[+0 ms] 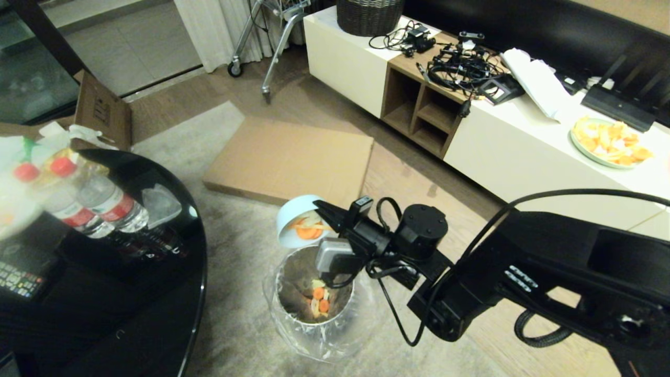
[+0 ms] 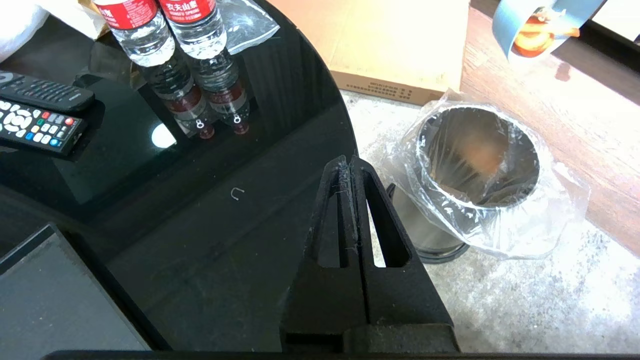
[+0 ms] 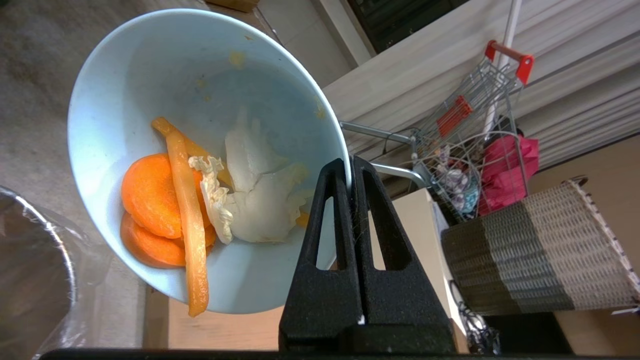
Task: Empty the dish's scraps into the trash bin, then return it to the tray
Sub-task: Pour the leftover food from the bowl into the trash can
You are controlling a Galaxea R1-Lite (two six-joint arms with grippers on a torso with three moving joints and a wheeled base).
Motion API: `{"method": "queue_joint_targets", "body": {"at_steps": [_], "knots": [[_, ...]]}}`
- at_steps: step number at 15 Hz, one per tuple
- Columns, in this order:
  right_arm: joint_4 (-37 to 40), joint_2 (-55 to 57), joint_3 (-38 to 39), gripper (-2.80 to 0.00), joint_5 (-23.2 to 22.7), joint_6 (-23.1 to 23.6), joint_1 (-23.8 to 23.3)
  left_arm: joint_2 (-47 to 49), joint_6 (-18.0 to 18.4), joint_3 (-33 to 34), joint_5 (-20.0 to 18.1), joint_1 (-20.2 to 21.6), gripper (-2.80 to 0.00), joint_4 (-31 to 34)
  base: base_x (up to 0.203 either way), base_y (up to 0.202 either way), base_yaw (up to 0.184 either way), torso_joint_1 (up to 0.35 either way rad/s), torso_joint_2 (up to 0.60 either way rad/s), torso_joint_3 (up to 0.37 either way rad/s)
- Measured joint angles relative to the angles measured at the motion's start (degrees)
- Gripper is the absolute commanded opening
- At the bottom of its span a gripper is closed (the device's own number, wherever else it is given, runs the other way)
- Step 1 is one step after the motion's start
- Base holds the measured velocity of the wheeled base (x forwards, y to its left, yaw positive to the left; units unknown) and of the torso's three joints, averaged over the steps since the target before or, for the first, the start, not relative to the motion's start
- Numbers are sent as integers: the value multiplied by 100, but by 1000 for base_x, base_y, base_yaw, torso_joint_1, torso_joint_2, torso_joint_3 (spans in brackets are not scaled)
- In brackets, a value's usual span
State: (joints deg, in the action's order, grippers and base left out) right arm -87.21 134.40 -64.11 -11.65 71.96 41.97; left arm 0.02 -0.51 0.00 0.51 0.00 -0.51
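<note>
One dish tipped over one trash bin

My right jaws [image 1: 320,205] pinch the dish [image 1: 294,220] rim; scraps [image 3: 200,200] cling inside, two carrot slices. Bin [image 1: 314,298] at 6 o'clock, on carpet. Left jaws [image 2: 350,165] pressed together above the black tabletop [image 2: 200,200].

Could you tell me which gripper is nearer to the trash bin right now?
Right. The right gripper holds the tilted dish directly above the trash bin; the left gripper sits shut beside it, over the black table.
</note>
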Motion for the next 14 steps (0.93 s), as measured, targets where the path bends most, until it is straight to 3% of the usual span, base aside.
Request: {"method": "queue_joint_targets", "body": {"at_steps": [6,14], "knots": [[3,-33,38,-280,-293,108,2,0,2,0,0,0,-280,0,0,0,0,0,0,0],[2,-129,-735,-280,-723,152,-43,0,0,0,0,0,-280,0,0,0,0,0,0,0]]}}
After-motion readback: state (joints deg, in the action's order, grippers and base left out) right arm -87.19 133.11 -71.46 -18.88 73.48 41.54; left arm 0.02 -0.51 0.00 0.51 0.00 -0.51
